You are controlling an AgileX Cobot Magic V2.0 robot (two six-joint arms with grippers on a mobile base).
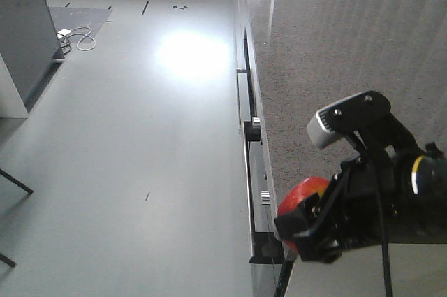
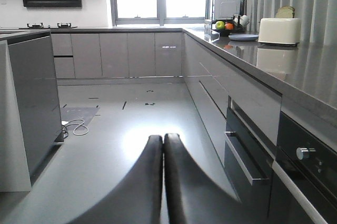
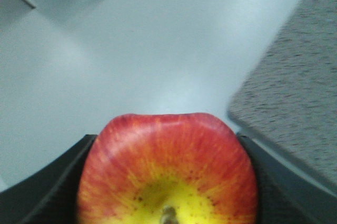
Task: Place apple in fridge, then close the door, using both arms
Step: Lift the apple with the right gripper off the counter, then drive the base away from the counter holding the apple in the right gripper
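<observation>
The right gripper [image 1: 307, 223] is clamped on the apple [image 1: 302, 196]. In the right wrist view its dark fingers [image 3: 47, 192] press against both sides of the fruit, whose yellow stem dimple faces the camera. The apple is held in the air just off the front edge of the desk [image 1: 335, 45], near its close corner and over the grey floor [image 1: 140, 171], not resting on anything.

Directly under the desk's edge runs a row of drawer fronts with metal handles [image 1: 246, 101], just beside the held apple. Across the floor from the desk stands a dark grey unit with a white side [image 1: 21, 38]. A white cable [image 1: 78, 37] lies coiled on the floor at its foot. Dark thin legs [image 1: 14, 184] of some piece of furniture stand on the floor on that far side as well.

The left gripper [image 2: 163, 182] has its two black fingers pressed together with nothing between them, and it points down the open aisle alongside the desk. Far along the desk's top sit a cream toaster [image 2: 279, 30], a blue plate [image 2: 243, 37] and a wire rack holding a green fruit and an orange one [image 2: 224, 25]. An oven knob [image 2: 303, 153] and a long handle [image 2: 245, 155] show on the desk's front.
</observation>
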